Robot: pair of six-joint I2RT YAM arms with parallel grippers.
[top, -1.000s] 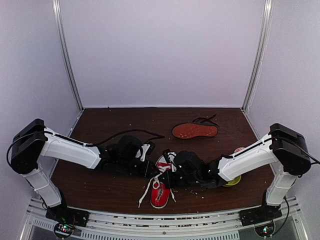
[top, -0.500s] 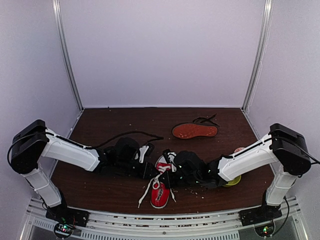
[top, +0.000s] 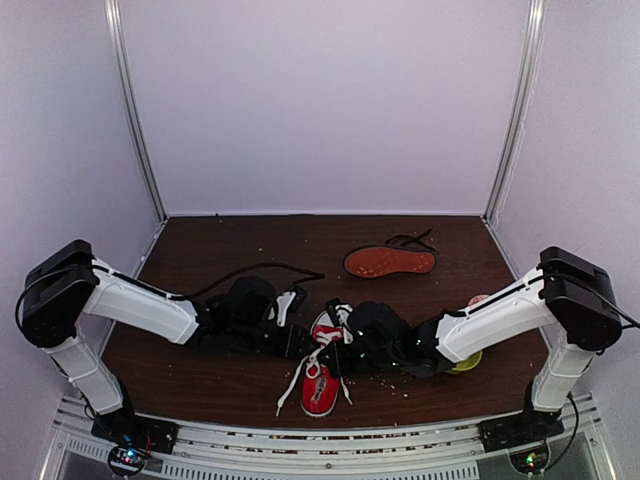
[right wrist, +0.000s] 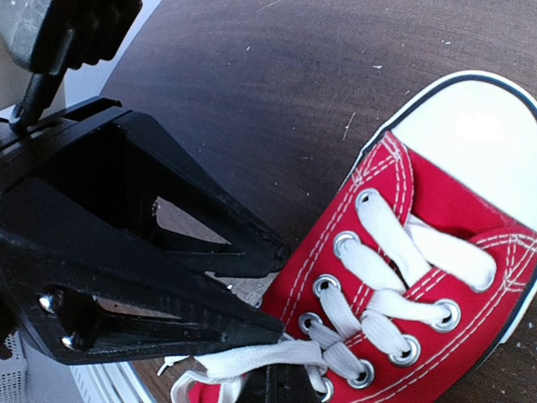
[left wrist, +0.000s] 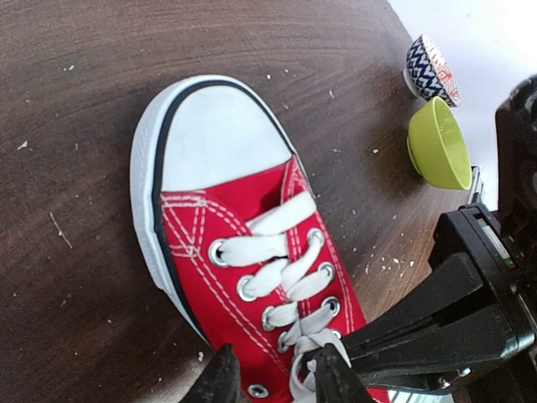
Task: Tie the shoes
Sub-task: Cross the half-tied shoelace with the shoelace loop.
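Observation:
The red sneaker (top: 320,388) lies at the table's front centre, toe away from the near edge, white laces loose. It fills the left wrist view (left wrist: 252,252) and the right wrist view (right wrist: 419,277). My left gripper (left wrist: 275,382) is open over the top eyelets, one fingertip (left wrist: 331,376) touching the white lace (left wrist: 315,353). My right gripper (right wrist: 289,390) is shut on a white lace (right wrist: 268,357) at the shoe's top. Both grippers meet over the sneaker, the left gripper (top: 300,340) and the right gripper (top: 338,350). The other shoe (top: 390,262) lies sole up behind.
A green bowl (left wrist: 436,144) and a blue patterned bowl (left wrist: 432,67) sit to the right of the sneaker, the green bowl (top: 465,362) partly under the right arm. A black cable (top: 270,267) trails behind the left arm. Crumbs dot the dark wooden table (top: 220,240).
My left gripper has shifted slightly to the left. The right arm and both shoes have not visibly moved.

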